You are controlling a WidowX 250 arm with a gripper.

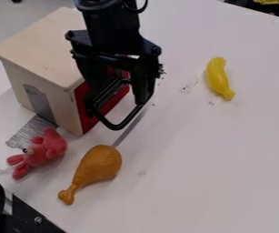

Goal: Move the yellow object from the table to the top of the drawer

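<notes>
At the far left, a wooden drawer box (38, 41) is placed, its red front (84, 107) partly hidden by the fingers (142, 86). The yellow banana (215, 76) is laid far right on the bench (214, 159); nearer left, a drumstick (99, 164) and pink plush (41, 152) are seen.

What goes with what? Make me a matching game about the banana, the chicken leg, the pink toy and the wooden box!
1. Banana
2. Chicken leg
3. Pink toy
4. Wooden box

A. Has a red front
B. Yellow, at the picture's right
C. Just left of the chicken leg in the picture
D. Orange-brown

Right pairs: 1-B, 2-D, 3-C, 4-A
</notes>
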